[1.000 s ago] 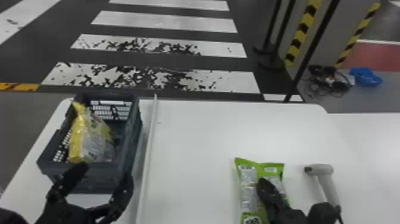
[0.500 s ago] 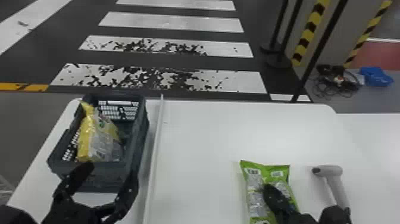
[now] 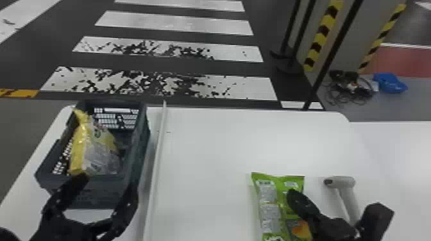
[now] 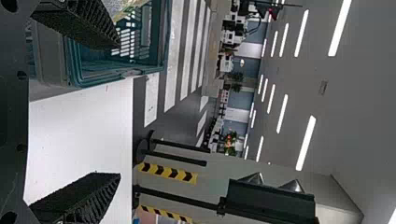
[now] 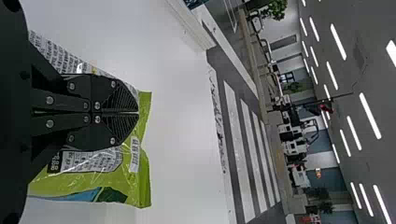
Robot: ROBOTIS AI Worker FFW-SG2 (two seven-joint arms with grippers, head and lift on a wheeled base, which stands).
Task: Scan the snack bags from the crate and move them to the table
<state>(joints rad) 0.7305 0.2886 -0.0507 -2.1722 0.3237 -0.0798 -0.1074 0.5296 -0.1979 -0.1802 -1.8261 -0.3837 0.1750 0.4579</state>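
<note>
We had a white table [image 3: 221,144] set up, with a worn crosswalk [image 3: 256,89] on the dark floor beyond its far edge.

Green snack bag [image 3: 267,195]: flat on the table's near side, right of center, its end seam toward the far edge. We had the right gripper [image 3: 292,194] over it; in the right wrist view its two fingers were pressed together, tips meeting, with green film showing on both sides. Couldn't tell if they touched the bag.

Just right of that bag we had the gray handheld scanner [image 3: 346,182], head at the far end, handle running toward the near side.

Left of the bag, well apart, a pale strip [image 3: 157,160] ran near to far across the tabletop. Left of the strip sat the dark crate [image 3: 141,137], with a yellow snack bag [image 3: 78,149] leaning inside along its left wall. We saw the left gripper [image 3: 107,184] at the crate's near side, fingers spread wide, nothing between them.

Far right: upright hazard stripes, and on the floor a cable tangle [image 3: 348,89] and a blue item [image 3: 389,83] beside it.
</note>
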